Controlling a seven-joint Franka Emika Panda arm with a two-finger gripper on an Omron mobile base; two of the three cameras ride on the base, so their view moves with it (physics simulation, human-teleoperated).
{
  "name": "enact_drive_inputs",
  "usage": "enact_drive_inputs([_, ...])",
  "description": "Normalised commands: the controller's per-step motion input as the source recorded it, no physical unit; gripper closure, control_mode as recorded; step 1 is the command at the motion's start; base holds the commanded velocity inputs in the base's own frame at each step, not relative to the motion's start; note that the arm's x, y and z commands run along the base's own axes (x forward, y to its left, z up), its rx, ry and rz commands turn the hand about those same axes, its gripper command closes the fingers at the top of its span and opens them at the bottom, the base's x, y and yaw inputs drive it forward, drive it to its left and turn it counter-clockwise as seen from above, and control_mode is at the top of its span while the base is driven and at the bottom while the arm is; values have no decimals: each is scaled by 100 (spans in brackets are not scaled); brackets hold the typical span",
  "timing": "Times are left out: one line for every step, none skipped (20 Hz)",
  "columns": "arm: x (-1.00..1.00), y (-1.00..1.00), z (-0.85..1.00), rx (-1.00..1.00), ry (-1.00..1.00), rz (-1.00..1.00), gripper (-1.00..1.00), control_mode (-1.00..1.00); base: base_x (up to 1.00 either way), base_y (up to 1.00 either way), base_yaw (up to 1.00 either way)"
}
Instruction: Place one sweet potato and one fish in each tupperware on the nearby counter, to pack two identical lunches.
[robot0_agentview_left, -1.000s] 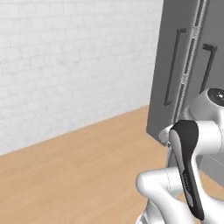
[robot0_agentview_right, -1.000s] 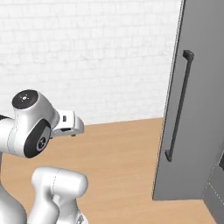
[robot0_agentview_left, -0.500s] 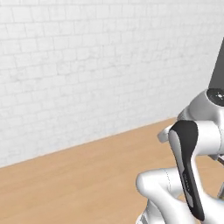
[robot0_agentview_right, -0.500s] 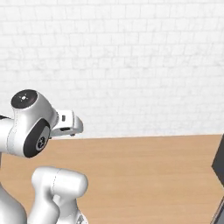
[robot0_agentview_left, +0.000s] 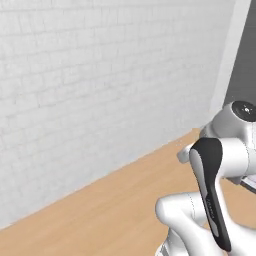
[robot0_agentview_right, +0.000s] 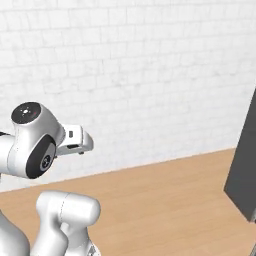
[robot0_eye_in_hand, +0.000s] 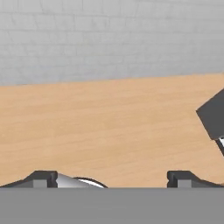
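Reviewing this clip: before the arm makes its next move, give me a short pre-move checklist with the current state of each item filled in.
1. Gripper open: ok. In the hand view the two finger tips stand wide apart at the bottom.
2. Gripper free of load: ok. Nothing lies between the tips.
3. Wooden surface ahead of the hand bare: ok, as far as the hand view reaches.
4. Dark grey panel on the right kept apart from the arm: ok. It stands at the right edge of the right base view, away from the arm.
5. Target to pick or fill located: not ok. The frames give nothing to aim at yet.
6. White tiled wall at a safe distance: cannot tell.
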Motion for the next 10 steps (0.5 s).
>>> enact_drive_inputs([0,0,0,0,0,0,-100,100,60,4,-75])
enact_drive_inputs([0,0,0,0,0,0,-100,100,55,4,-77])
enact_drive_inputs([0,0,0,0,0,0,-100,100,52,2,-77])
enact_drive_inputs([0,0,0,0,0,0,-100,100,51,1,-77])
enact_drive_inputs([0,0,0,0,0,0,-100,100,52,1,-77])
enact_drive_inputs([0,0,0,0,0,0,-100,100,53,1,-77])
enact_drive_inputs([0,0,0,0,0,0,-100,100,54,1,-76])
enact_drive_inputs([0,0,0,0,0,0,-100,100,46,1,-75])
enact_drive_inputs([0,0,0,0,0,0,-100,100,44,1,-73])
enact_drive_inputs([0,0,0,0,0,0,-100,100,42,1,-73])
